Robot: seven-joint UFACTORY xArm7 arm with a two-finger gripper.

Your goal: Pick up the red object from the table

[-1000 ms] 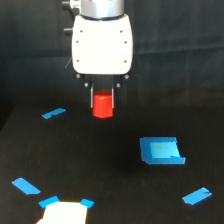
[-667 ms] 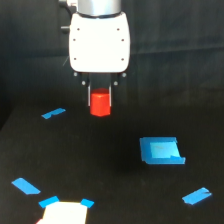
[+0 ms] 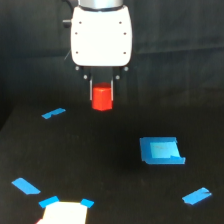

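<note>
The red object (image 3: pixel 102 97), a small stubby red-orange block, hangs between the two thin dark fingers of my gripper (image 3: pixel 102 100). The gripper is shut on it, below its large white body (image 3: pixel 101 35). The block is held clear above the black table (image 3: pixel 100 165), near the top middle of the exterior view. The fingers cover the block's left and right sides; its front face shows.
A blue square patch (image 3: pixel 161 150) lies on the table toward the exterior view's right. Blue tape strips lie at the left (image 3: pixel 53 113), the lower left (image 3: pixel 26 186) and the lower right (image 3: pixel 197 196). A white patch with blue tape corners (image 3: pixel 64 211) sits at the bottom edge.
The gripper with the red object has risen a little higher above the table. The patch and tape strips have not moved.
</note>
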